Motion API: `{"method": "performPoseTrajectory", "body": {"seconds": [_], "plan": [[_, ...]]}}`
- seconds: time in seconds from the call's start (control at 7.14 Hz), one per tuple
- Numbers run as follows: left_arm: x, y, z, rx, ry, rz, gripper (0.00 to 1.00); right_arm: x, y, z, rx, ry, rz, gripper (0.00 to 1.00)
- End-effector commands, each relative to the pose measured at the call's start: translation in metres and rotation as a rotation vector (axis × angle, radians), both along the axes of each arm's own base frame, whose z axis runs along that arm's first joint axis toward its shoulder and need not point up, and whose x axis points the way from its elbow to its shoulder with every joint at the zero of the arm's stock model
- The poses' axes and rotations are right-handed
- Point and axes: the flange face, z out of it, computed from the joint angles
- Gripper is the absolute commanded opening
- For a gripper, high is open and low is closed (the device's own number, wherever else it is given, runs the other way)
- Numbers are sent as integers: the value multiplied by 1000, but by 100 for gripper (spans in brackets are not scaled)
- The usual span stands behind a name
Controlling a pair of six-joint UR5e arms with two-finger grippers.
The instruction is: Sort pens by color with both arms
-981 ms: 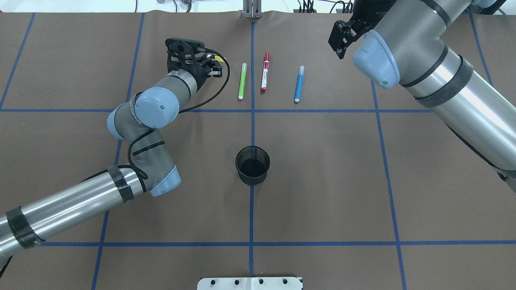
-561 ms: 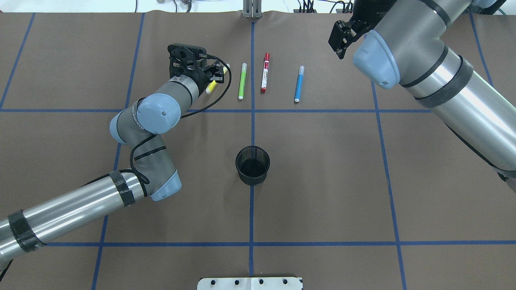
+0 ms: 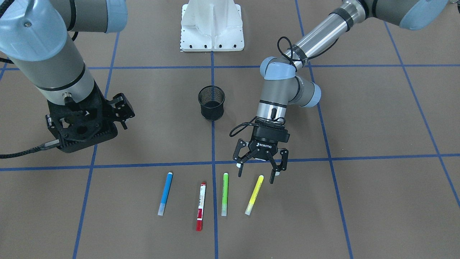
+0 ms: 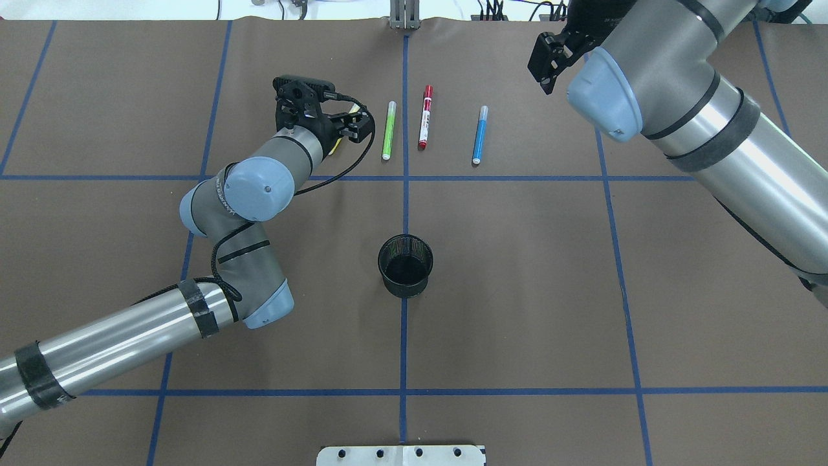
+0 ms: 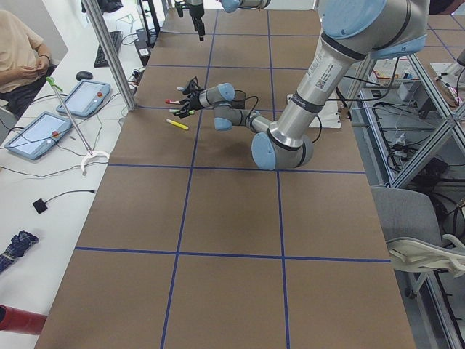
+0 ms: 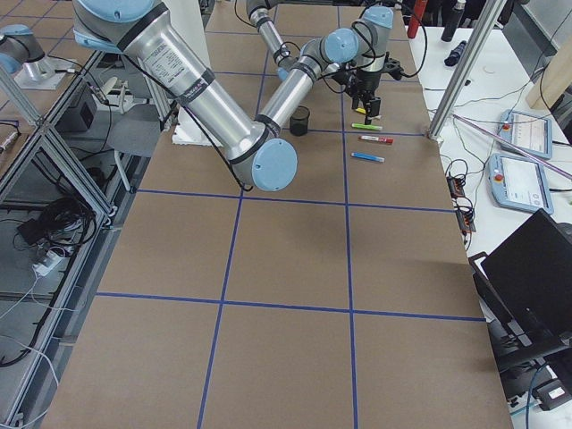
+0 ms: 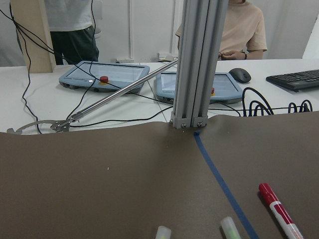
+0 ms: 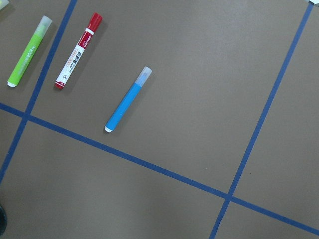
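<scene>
Four pens lie in a row on the brown table: blue (image 3: 165, 193), white with red ends (image 3: 200, 207), green (image 3: 225, 194) and yellow (image 3: 253, 196). My left gripper (image 3: 258, 173) is open and empty, its fingers over the yellow pen's near end, well above the table. In the overhead view the left gripper (image 4: 346, 129) hides most of the yellow pen; the green (image 4: 388, 129), red (image 4: 425, 118) and blue (image 4: 479, 134) pens show. My right gripper (image 3: 124, 109) hangs open and empty, high above the table on the blue pen's (image 8: 127, 101) side.
A black mesh cup (image 3: 211, 103) stands upright at the table's middle, between the pens and the white pedestal base (image 3: 212, 25). An aluminium post (image 4: 404, 16) stands at the far edge. Operators and control tablets are beyond that edge.
My left gripper has drawn back toward the robot and slightly right. The yellow pen now lies flat on the table below it. The right arm and the other pens have not moved.
</scene>
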Motion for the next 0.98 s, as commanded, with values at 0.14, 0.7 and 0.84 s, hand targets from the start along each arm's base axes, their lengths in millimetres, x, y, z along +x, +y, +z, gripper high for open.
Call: {"method": "performPoseTrajectory", "body": {"seconds": [0.14,0.7,0.84], "plan": [[-32,-11,-36,-103,-39,165,100,7,-3,0,3,0,7,100],[-172,-37,-20,-285,-177,464,99,69,-23,31,17,-2,12,100],[-226,-50,0,-328,-239,528,99,99,-30,57,9,-3,1,100]]}}
